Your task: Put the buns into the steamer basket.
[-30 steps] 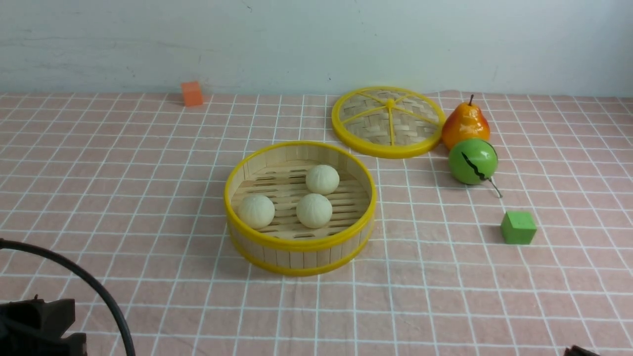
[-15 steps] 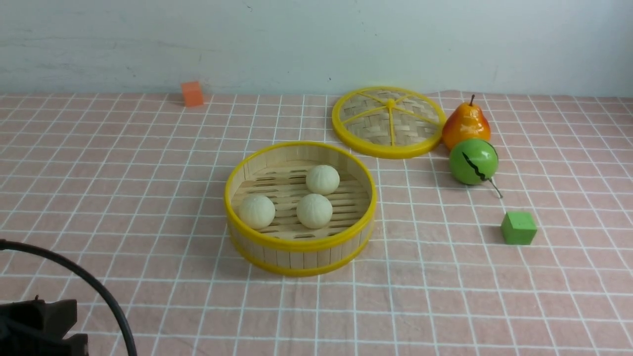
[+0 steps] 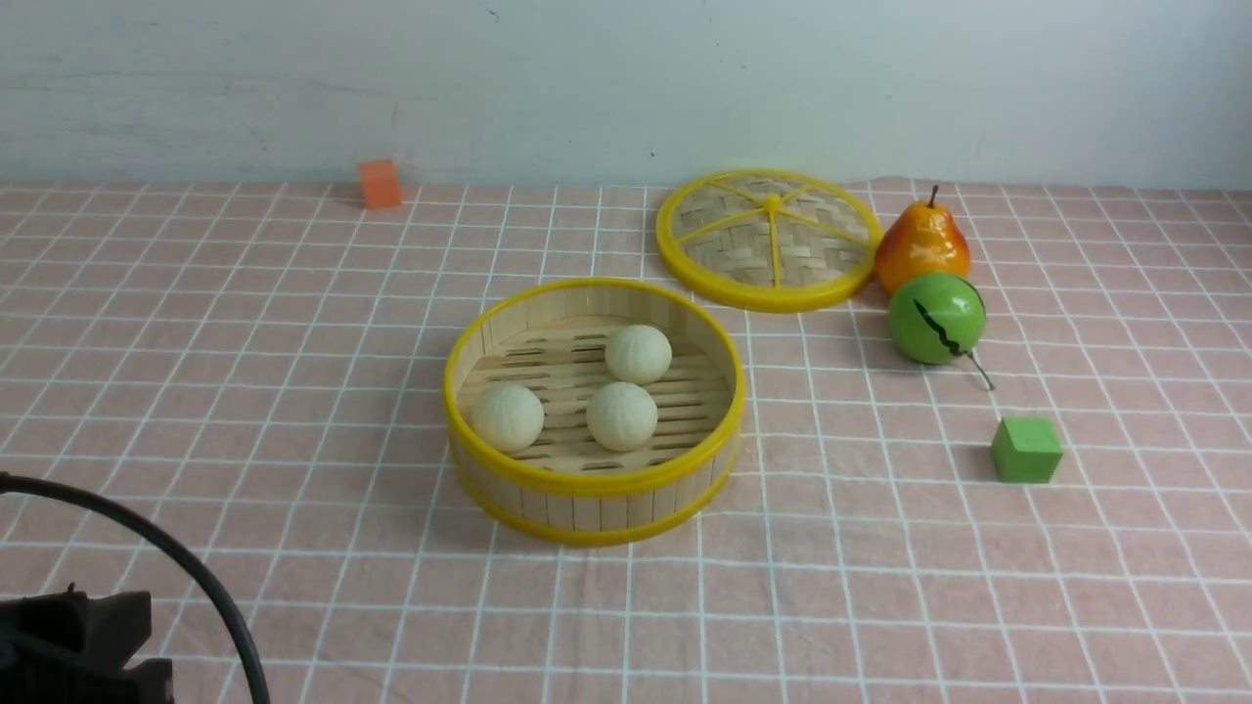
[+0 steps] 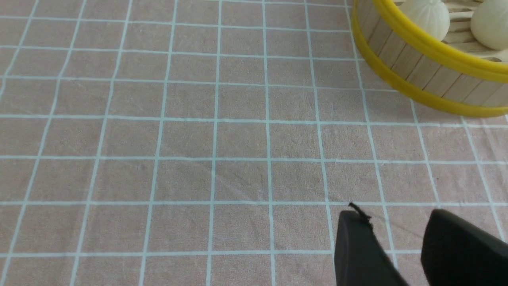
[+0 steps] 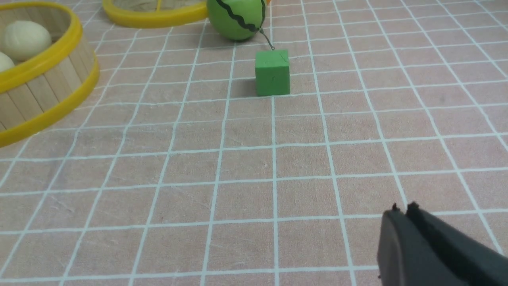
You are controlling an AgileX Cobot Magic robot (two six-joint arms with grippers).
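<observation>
Three cream-white buns lie inside the steamer basket (image 3: pixel 594 483) at the table's middle: one at its left (image 3: pixel 507 418), one at its middle front (image 3: pixel 621 416), one behind (image 3: pixel 638 354). The basket's wall (image 4: pixel 420 71) with two buns shows in the left wrist view, and its edge (image 5: pixel 43 95) in the right wrist view. My left gripper (image 4: pixel 393 216) is open and empty over bare cloth, short of the basket. My right gripper (image 5: pixel 403 210) is shut and empty, short of the green cube. In the front view only the left arm's body (image 3: pixel 68 645) shows at the near left corner.
The woven lid (image 3: pixel 768 240) lies behind the basket to the right. A pear (image 3: pixel 919 244), a green ball with a black crack (image 3: pixel 936 318) and a green cube (image 3: pixel 1025 450) stand at the right. An orange cube (image 3: pixel 380 184) sits at the far left by the wall.
The dark piece of the right arm at the bottom right corner of the front view is gone from view. The left arm shifted very slightly. The buns have not moved.
</observation>
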